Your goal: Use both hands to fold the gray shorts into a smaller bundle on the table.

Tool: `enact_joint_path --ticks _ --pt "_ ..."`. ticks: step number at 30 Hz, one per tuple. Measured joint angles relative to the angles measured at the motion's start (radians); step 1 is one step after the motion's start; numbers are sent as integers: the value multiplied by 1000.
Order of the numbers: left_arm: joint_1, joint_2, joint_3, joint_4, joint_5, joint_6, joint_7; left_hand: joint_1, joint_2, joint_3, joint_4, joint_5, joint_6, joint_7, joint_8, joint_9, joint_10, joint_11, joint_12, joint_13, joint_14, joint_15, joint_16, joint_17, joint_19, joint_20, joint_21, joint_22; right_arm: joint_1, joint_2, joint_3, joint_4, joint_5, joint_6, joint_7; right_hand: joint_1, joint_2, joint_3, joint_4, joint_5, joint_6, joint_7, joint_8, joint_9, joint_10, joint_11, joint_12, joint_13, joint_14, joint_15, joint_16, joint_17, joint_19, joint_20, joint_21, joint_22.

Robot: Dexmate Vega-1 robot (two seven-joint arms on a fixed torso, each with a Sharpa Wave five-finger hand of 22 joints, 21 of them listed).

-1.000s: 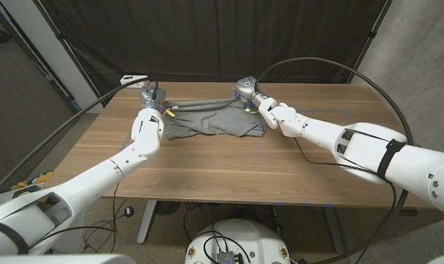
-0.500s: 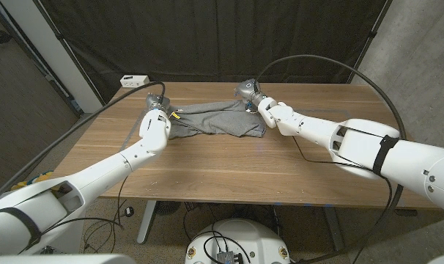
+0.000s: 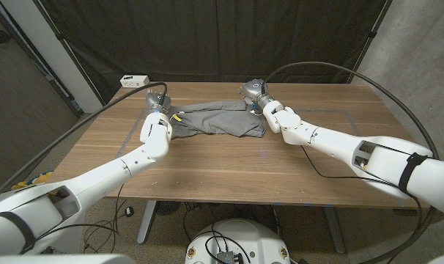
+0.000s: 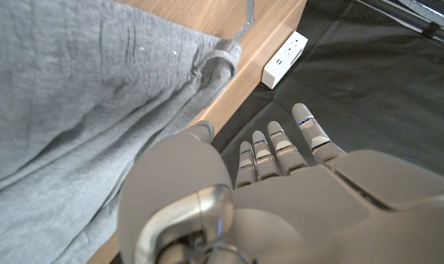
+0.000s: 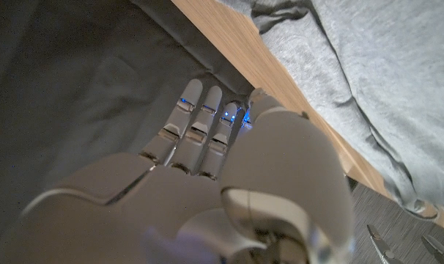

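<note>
The gray shorts (image 3: 216,119) lie bunched in a wide strip across the far middle of the wooden table (image 3: 229,167). My left hand (image 3: 157,103) is at the strip's left end and my right hand (image 3: 253,92) at its right end. In the left wrist view my left hand (image 4: 280,158) reaches with straight fingers past the table's far edge; the shorts (image 4: 75,95) lie beside its thumb. In the right wrist view my right hand (image 5: 200,139) also points past the edge, holding nothing, with the shorts (image 5: 383,81) alongside.
A white power strip (image 3: 135,79) sits at the table's far left corner, near my left hand; it is also the white power strip (image 4: 284,60) in the left wrist view. A black curtain (image 3: 222,37) hangs right behind the table. Thick cables arch over both arms.
The waistband that was stretched and lifted between both hands has dropped onto the shorts. Both hands have let go, and the right hand has shifted slightly right.
</note>
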Motion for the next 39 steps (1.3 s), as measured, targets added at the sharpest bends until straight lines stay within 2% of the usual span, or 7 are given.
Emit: enact_joint_path --ticks 1,4,11,12,13,26,39 --pt "12 6 -8 -20 0 11 37 -10 -1 0 0 0 5 -5 3 0 0 0 0 0 0 0 0 0 -3 3 0 0 -36 -31 29 -82 -4 -9 1 -11 0 -3 3 0 -3 1 0 -2 -5 2 0 -1 -6 1 0 -5 -1 1 -6 0" --pt "47 20 -32 -66 -5 18 75 -36 -3 -6 6 0 9 -19 3 0 0 0 8 0 0 0 4 -2 -3 3 0 -2 -73 -61 58 -161 -9 -20 7 -39 -6 -6 17 0 -10 4 0 -2 -23 6 0 -7 -27 1 0 -19 -8 1 -13 0" --pt "132 43 -101 -163 -5 18 75 -110 -10 -34 10 0 25 -35 11 0 21 -2 18 -5 0 0 8 -9 -12 12 0 -5 -73 -61 58 -161 -21 -36 21 -103 -16 -15 46 -3 -35 12 0 -2 -63 5 -7 -19 -79 6 0 -48 -21 -2 -30 0" --pt "151 47 -119 -183 -78 27 194 -128 -13 -42 10 0 29 -39 11 0 24 2 22 -5 0 0 11 -9 -14 14 0 -5 -163 -117 132 -322 -21 -36 23 -115 -16 -19 50 -4 -38 16 0 -2 -70 5 -7 -22 -89 7 0 -52 -23 -3 -35 0" --pt "164 49 -131 -196 -82 27 199 -146 -16 -50 10 0 35 -41 11 0 31 2 24 -8 1 0 15 -11 -16 13 0 -5 -176 -123 143 -341 -21 -37 26 -124 -16 -19 56 -4 -40 17 0 -2 -77 5 -7 -23 -97 10 0 -56 -29 -3 -39 0" --pt "326 81 -294 -349 -334 -6 383 -356 -69 -154 -8 0 -10 -56 1 -3 2 25 19 -14 -41 23 7 -32 -69 30 -20 -19 -294 -157 238 -483 -1 -21 39 -269 3 -33 116 -4 -134 36 -11 -2 -171 30 -7 -53 -206 15 -4 -111 -68 4 -86 -5" --pt "458 118 -449 -439 -634 -92 511 -473 -165 -248 -30 16 -158 -67 -6 -8 -91 52 4 -19 -134 59 -4 -46 -111 24 -65 -32 -400 -176 321 -589 69 25 64 -365 10 -32 123 -4 -258 43 -19 -2 -263 45 -7 -84 -302 19 -4 -164 -104 4 -137 -5"
